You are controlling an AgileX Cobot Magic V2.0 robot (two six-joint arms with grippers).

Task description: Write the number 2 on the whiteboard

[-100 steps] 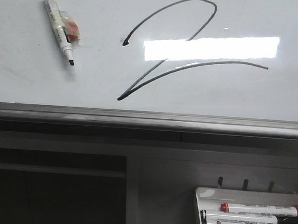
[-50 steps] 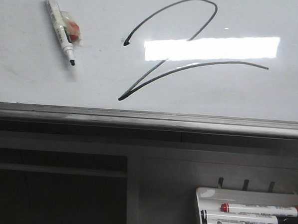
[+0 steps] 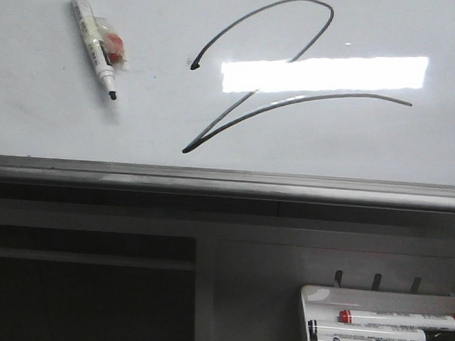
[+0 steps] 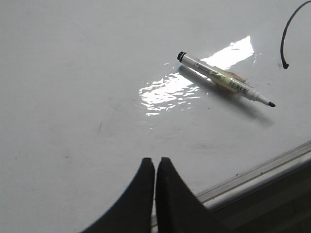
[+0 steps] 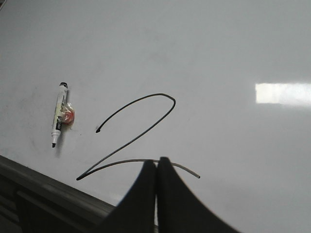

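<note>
One thin looped number 2 (image 3: 272,77) on glossy whiteboard (image 3: 54,131).

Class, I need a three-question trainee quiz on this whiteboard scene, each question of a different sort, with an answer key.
1. True or false: the marker lying on the whiteboard is capped.
2. Multiple choice: in the front view, the marker lies (A) left of the number 2, (B) right of it, (C) across its tail.
3. Short answer: how do the jaws of the left gripper and the right gripper stand, and do they hold anything?

Key
1. False: its dark tip is bare.
2. A.
3. Both are shut, fingertips together, holding nothing.
</note>
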